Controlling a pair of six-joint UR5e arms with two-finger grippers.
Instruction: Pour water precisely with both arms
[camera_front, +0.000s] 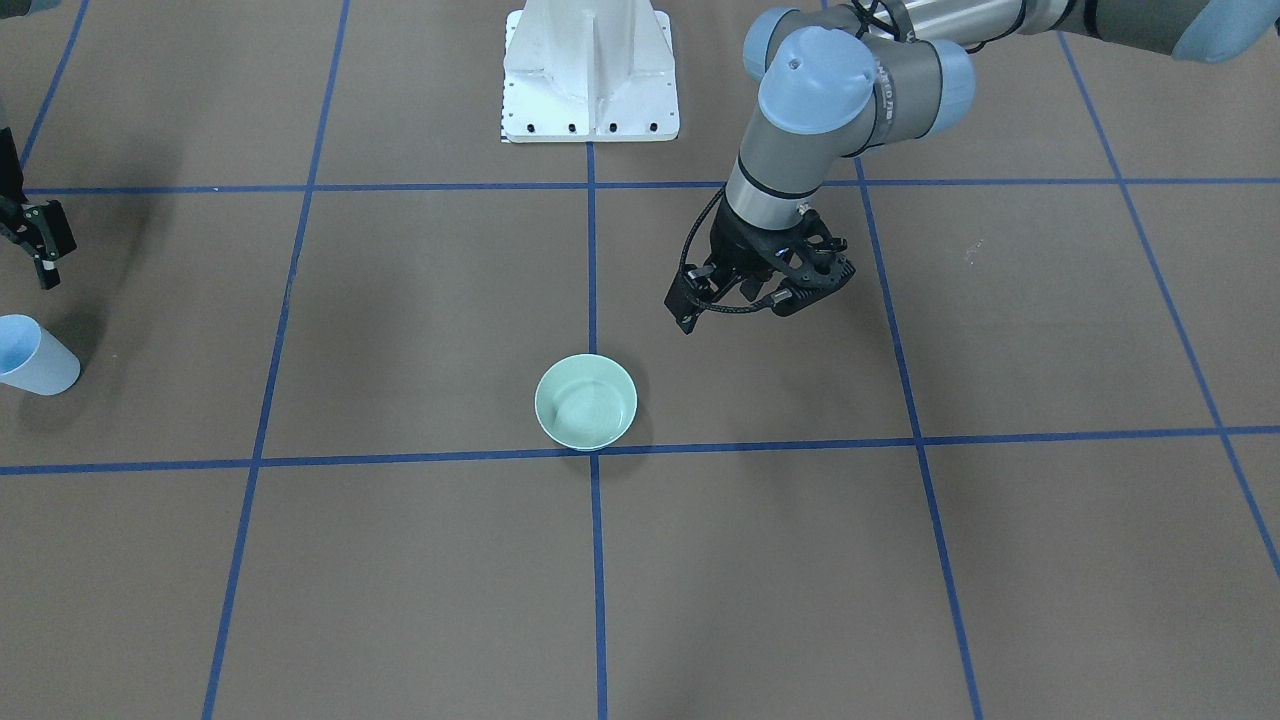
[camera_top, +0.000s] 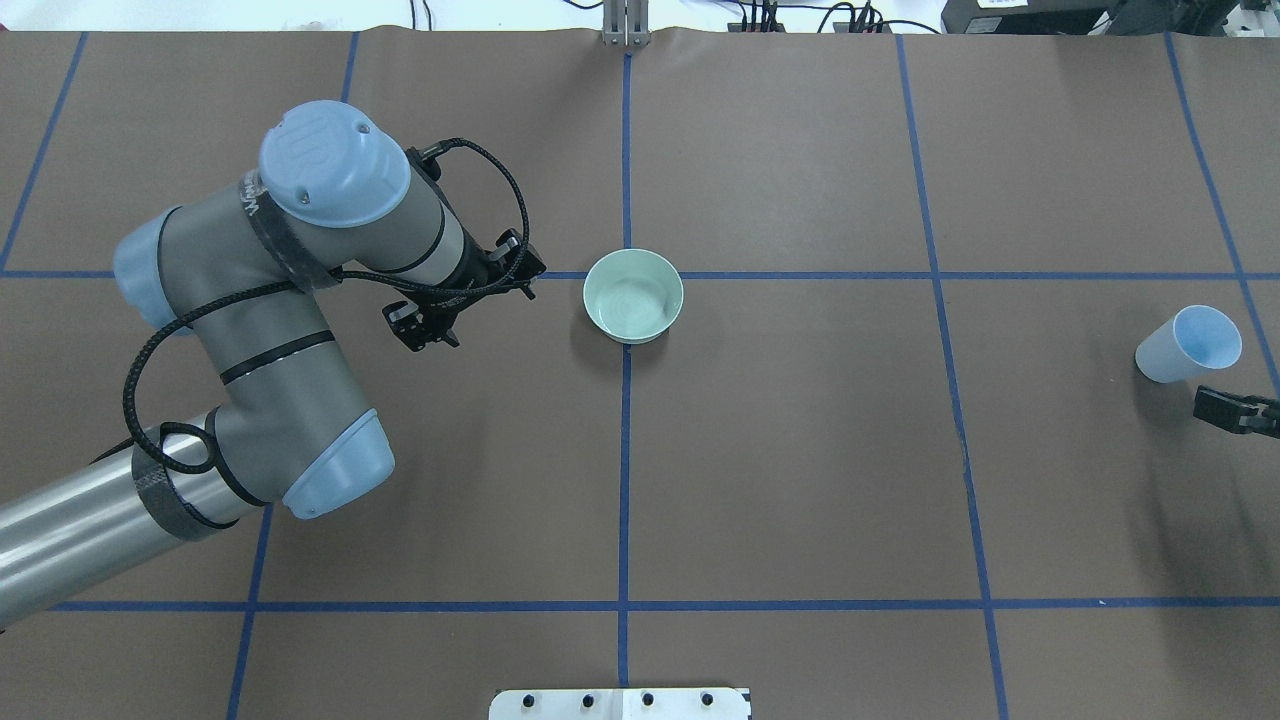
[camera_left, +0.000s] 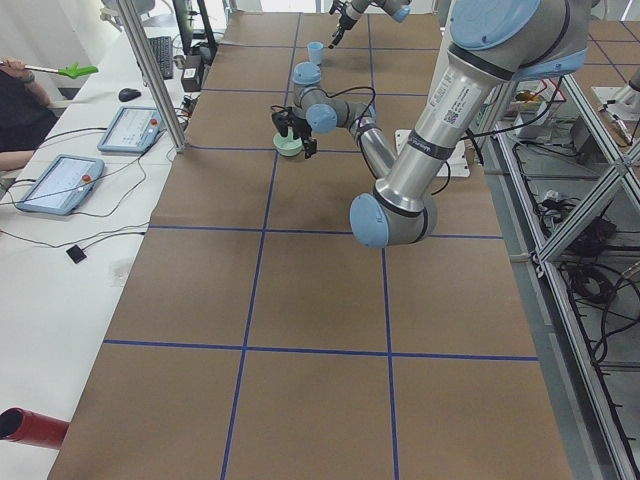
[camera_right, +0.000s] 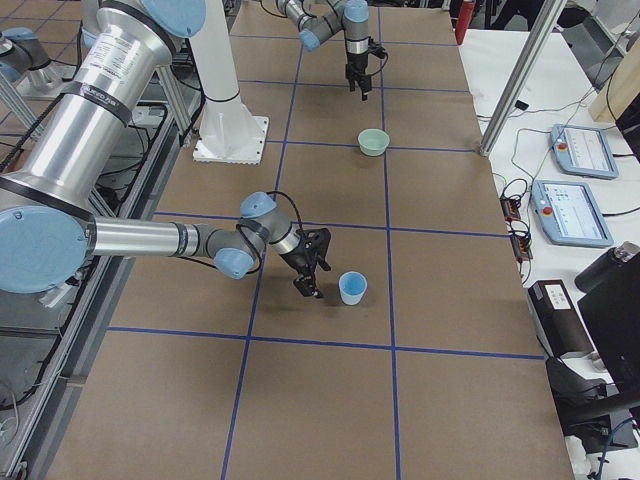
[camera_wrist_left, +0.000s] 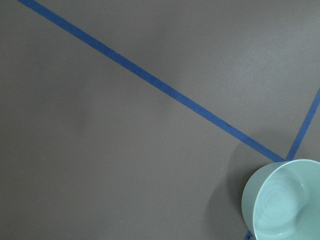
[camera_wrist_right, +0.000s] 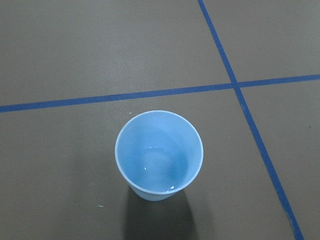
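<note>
Over the brown table (camera_top: 800, 480) the left arm (camera_top: 280, 330) reaches with its elbow bent. The left gripper (camera_top: 462, 298) points down just left of the green bowl (camera_top: 633, 296), not touching it. The right arm (camera_right: 130, 240) lies low at the table's right edge, with the right gripper (camera_right: 308, 288) beside the blue cup (camera_top: 1190, 343) of water. Both pincers are spread open. A broad stretch of table separates bowl and cup.

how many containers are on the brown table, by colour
pale green bowl: 1
light blue cup: 1
total: 2
</note>
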